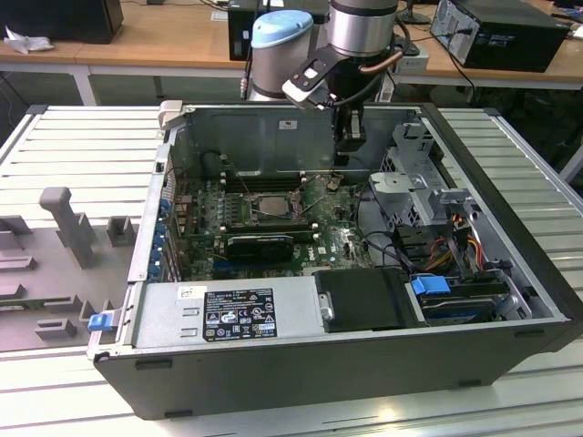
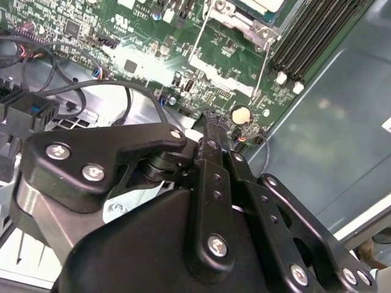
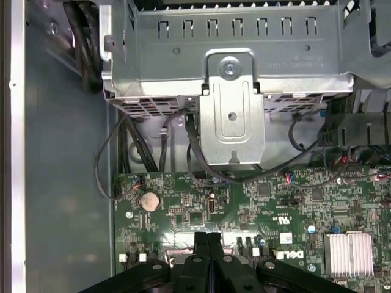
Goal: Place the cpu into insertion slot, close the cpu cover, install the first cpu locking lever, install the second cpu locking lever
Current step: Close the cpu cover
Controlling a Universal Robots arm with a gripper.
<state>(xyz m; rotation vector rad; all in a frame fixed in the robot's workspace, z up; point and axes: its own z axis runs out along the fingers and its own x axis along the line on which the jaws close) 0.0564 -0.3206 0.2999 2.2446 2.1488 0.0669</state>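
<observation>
In the exterior view the insertion slot [image 1: 271,206] sits mid-board on the green motherboard [image 1: 205,232] inside the open computer case. My gripper [image 1: 347,157] hangs inside the case, off the slot toward the exterior view's right and nearer the back wall. The second wrist view catches a corner of the slot: the cpu [image 2: 261,5] shows a pale face inside a silvery metal frame [image 2: 241,21], with a thin wire lever [image 2: 263,70] beside it. Both wrist views show the black fingers pressed together, gripper [image 3: 208,239] shut and empty above the board.
A metal drive cage [image 3: 226,61] with trailing cables stands close to the gripper. Black memory slots [image 2: 311,43], a coin battery [image 3: 149,200], a finned heatsink [image 3: 349,253], a long black expansion card [image 1: 260,244] and the power supply [image 1: 228,314] surround the slot.
</observation>
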